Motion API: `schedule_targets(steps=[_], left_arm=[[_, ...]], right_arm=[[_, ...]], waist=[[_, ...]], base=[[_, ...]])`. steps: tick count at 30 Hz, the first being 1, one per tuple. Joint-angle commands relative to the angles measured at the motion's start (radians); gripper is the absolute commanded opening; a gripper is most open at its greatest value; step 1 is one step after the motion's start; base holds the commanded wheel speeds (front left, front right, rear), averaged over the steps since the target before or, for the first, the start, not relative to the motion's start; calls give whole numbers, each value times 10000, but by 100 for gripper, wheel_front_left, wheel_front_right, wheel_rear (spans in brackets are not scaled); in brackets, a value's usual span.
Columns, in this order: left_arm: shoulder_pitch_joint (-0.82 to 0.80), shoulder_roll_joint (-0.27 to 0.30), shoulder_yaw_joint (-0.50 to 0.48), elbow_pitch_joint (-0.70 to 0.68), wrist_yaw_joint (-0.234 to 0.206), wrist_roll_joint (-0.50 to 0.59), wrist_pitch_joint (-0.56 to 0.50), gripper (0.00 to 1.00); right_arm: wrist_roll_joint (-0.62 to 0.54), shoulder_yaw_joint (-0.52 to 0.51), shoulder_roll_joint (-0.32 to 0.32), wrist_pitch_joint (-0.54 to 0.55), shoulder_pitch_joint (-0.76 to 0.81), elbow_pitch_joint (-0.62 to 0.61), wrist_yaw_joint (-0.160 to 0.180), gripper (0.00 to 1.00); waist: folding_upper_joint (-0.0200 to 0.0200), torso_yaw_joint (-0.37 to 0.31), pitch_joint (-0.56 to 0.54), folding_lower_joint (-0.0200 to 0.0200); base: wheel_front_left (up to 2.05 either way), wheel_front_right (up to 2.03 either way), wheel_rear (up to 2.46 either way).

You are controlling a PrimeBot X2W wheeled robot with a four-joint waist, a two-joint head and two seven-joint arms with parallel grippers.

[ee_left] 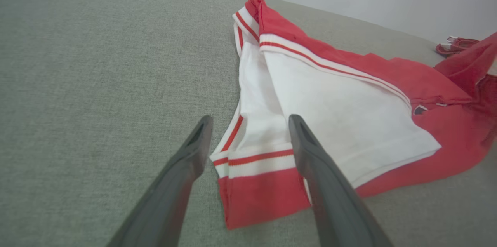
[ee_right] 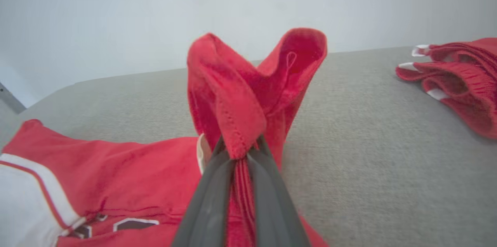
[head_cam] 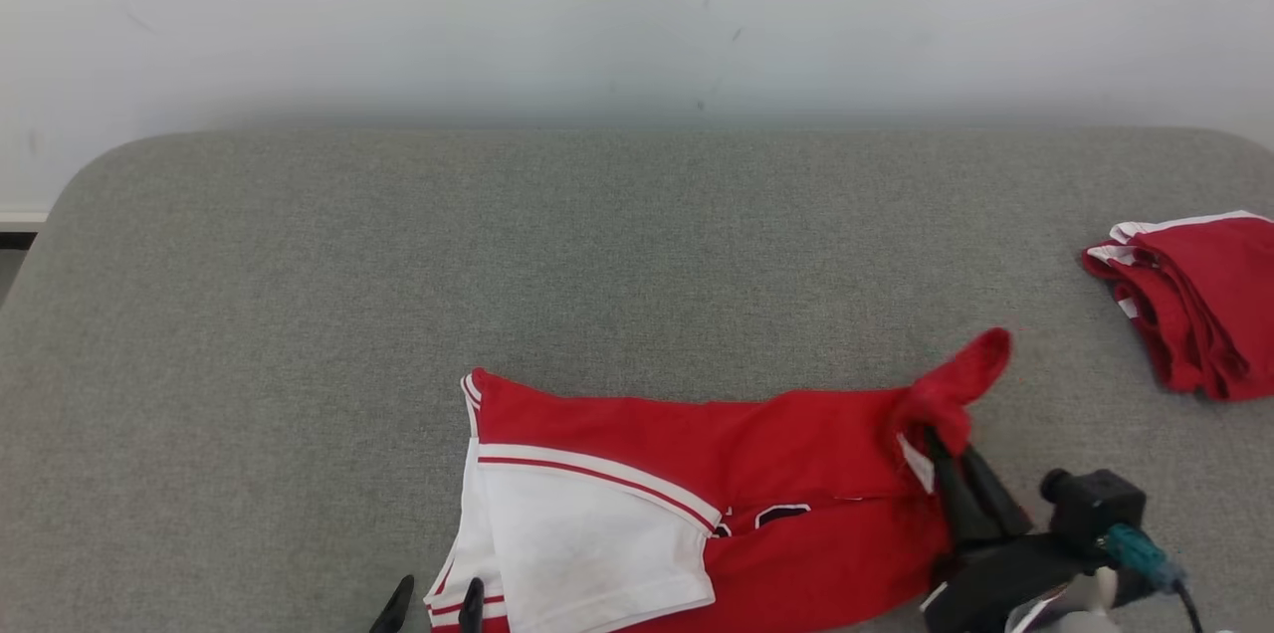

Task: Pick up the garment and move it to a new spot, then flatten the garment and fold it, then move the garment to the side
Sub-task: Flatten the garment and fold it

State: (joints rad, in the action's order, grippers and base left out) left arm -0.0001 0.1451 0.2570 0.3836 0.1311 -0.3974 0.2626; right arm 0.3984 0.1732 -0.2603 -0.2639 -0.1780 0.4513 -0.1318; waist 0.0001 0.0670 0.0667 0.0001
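Note:
The garment [head_cam: 697,494], red with white panels and red-striped trim, lies partly folded along the near edge of the grey surface [head_cam: 597,255]. My right gripper [head_cam: 941,444] is shut on its right end, and a bunch of red cloth [ee_right: 252,95] sticks up past the closed fingers. At the garment's left end my left gripper [head_cam: 433,603] stands open, its two fingertips [ee_left: 202,134] on either side of the striped white hem [ee_left: 256,157], just above it; I cannot tell whether they touch the cloth.
A second red and white garment [head_cam: 1194,300] lies folded at the right edge of the grey surface [ee_right: 369,122]. A pale wall [head_cam: 637,6] rises behind the surface's far edge. Bare grey fabric stretches across the middle and left.

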Motion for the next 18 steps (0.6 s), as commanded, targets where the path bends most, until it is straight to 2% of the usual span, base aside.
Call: schedule_targets(steps=[1, 6, 11, 18], left_arm=[[-11, -16, 69, -4, -10, 44, 29, 100], [-92, -11, 247, 36, -10, 113, 29, 100], [-203, -33, 486, 83, -10, 150, 29, 100], [-367, -65, 828, 153, -10, 146, 29, 100]], right_arm=[[287, 572, -18, 5, 122, -278, 29, 0], [1149, 2651, -52, 39, -47, -676, 29, 0], [1836, 4495, 248, 318, -801, -439, 29, 0], [2356, 5866, 839, 385, -1841, 523, 29, 0]], waist=[[-1, -25, -56, -1], [-1, 67, -144, -1], [-1, 360, -154, -1], [-1, 1035, -155, -1]], base=[[0, 0, 0], [0, 0, 0], [0, 0, 0], [0, 0, 0]])
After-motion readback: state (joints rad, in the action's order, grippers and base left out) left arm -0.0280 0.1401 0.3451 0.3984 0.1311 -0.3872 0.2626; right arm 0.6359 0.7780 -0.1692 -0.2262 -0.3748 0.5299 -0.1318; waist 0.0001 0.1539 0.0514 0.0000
